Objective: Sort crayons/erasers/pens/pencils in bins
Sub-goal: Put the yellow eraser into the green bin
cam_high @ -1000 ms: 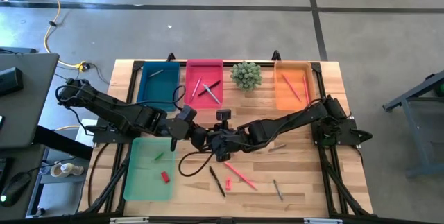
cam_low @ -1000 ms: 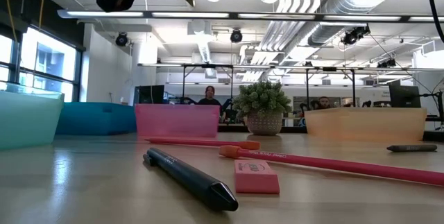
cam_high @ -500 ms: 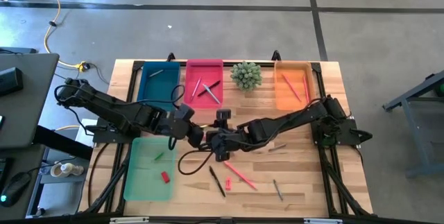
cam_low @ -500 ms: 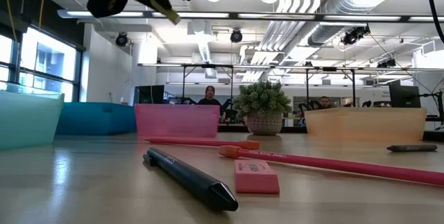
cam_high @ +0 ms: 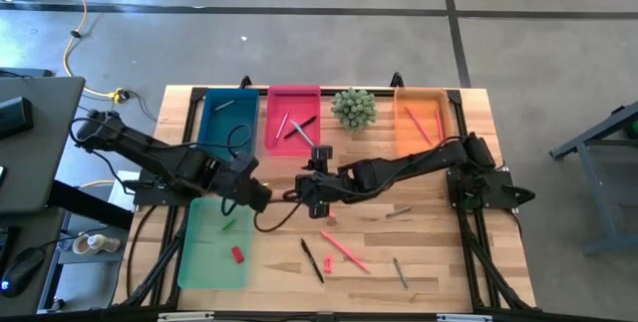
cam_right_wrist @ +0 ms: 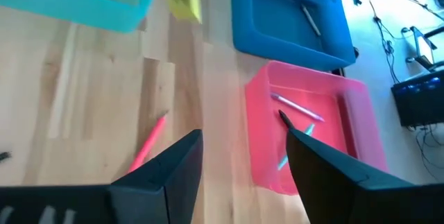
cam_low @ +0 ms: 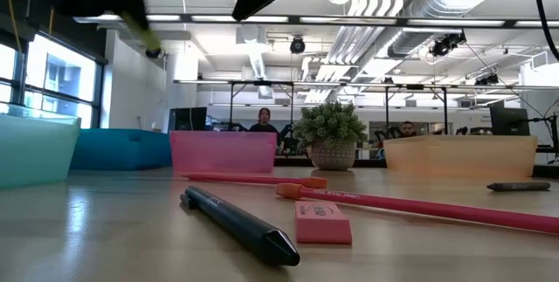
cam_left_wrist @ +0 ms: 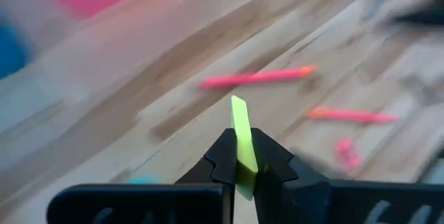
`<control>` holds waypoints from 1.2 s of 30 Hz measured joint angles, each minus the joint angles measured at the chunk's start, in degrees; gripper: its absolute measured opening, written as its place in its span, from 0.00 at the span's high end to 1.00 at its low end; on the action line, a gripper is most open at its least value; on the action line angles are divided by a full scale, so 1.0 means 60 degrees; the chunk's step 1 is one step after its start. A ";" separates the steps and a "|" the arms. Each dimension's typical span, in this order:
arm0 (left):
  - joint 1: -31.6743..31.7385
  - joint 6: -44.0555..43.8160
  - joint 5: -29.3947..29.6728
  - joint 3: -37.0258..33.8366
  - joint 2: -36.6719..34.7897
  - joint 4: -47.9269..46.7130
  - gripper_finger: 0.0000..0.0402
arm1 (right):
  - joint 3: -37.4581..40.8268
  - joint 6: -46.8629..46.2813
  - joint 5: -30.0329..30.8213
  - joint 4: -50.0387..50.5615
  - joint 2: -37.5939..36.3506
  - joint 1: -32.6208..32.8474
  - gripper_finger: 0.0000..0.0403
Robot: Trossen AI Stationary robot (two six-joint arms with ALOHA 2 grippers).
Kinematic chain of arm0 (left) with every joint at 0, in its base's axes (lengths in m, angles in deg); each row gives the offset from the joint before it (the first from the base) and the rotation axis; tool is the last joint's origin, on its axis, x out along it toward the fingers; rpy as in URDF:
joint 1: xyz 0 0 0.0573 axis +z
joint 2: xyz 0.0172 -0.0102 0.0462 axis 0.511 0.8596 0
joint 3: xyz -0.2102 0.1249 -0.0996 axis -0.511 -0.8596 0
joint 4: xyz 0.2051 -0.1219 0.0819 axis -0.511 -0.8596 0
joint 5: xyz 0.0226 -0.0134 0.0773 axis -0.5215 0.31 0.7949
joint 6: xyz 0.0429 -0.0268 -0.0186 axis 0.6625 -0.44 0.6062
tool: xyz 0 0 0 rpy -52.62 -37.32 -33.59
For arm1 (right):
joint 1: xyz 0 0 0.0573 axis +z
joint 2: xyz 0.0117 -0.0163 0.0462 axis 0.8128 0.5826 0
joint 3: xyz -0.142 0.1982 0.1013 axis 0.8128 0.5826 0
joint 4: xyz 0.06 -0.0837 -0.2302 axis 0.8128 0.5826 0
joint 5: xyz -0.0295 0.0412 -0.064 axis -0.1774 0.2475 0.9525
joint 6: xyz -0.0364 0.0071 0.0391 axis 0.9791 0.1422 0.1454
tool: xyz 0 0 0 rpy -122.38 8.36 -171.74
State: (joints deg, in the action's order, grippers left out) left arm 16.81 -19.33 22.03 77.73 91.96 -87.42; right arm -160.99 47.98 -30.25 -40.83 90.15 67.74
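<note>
High view looks straight down on whole table (cam_high: 439, 252). Low view sits at tabletop level, facing the room, close to pen (cam_low: 240, 225). Wrist views look down close. Pink bin (cam_high: 292, 123) shared.

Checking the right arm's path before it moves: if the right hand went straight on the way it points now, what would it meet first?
Probably the pink bin: the open right hand aims past bare table toward its near wall, with pens lying inside. Depth is hard to judge, so it might touch the wood first.
</note>
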 joint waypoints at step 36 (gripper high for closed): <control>-0.4852 -0.6082 -0.2050 -0.0005 0.1085 -0.3504 0.98 | 0.0004 -0.1905 -0.4093 0.0049 0.0000 -0.1687 0.50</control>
State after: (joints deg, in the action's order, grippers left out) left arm -12.30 -55.82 9.74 77.70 98.47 -108.45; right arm -160.97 36.55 -54.81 -40.54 90.15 57.62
